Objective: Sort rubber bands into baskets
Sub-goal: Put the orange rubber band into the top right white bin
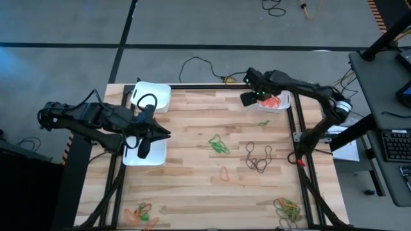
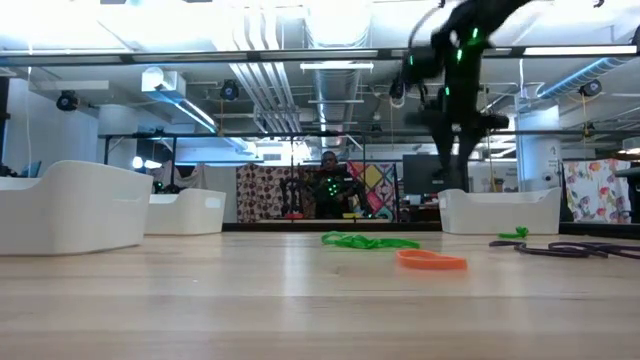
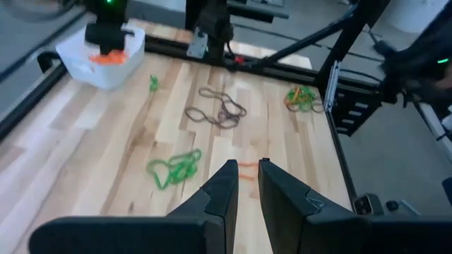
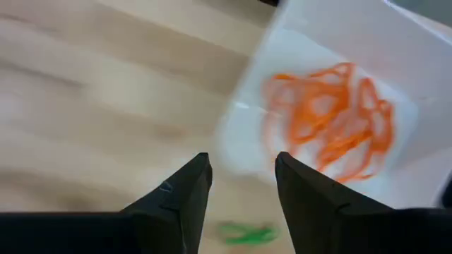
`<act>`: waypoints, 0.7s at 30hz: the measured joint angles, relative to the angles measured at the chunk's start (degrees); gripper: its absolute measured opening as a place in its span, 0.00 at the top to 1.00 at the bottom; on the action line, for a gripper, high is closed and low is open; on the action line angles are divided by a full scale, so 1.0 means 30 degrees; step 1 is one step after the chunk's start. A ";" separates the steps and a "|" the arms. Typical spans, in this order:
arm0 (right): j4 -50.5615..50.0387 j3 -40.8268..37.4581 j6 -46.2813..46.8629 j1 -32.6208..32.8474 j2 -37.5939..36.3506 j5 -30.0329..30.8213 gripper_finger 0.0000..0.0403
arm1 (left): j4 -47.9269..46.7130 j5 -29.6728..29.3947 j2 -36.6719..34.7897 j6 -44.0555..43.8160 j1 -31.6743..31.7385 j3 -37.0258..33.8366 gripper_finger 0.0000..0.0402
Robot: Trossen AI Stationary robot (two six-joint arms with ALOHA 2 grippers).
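Three white baskets stand on the wooden table: two at the left and one at the far right. The far right basket holds orange rubber bands. My right gripper hangs open above that basket's left rim, with nothing between its fingers. My left gripper hovers over the nearer left basket, its fingers a narrow gap apart and holding nothing. Loose on the table lie green bands, dark bands and one orange band.
Mixed piles of bands lie at the near left and near right corners. A small green band lies beside the orange basket. A black loop of my left arm's cable hangs over the far left basket. A black frame borders the table's right edge.
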 joint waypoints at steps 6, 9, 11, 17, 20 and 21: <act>0.0485 -0.0102 0.5242 0.5268 -0.2346 0.0532 0.65 | -0.1452 0.0398 -0.0404 0.0133 -0.0620 0.0000 0.89; 0.1122 -0.0109 0.7728 0.8497 -0.2558 0.1022 0.67 | -0.1934 0.0402 -0.0534 0.0664 -0.1062 0.0000 0.89; 0.1687 -0.0099 0.9194 1.0773 -0.2286 0.1610 0.68 | -0.2013 0.0402 -0.0574 0.1116 -0.1360 -0.0065 0.89; 0.4956 -0.0058 1.2257 1.6981 0.0739 0.2597 0.67 | -0.1305 0.0424 -0.0592 0.2431 -0.1703 -0.1432 0.89; 0.6922 0.0160 1.2988 1.8930 0.3106 0.2410 0.64 | -0.0571 0.0577 -0.0577 0.1760 -0.1730 -0.2578 0.89; 0.7445 0.0334 1.2988 1.9390 0.3873 0.2349 0.62 | -0.0314 0.0819 -0.0583 0.1347 -0.1772 -0.2959 0.89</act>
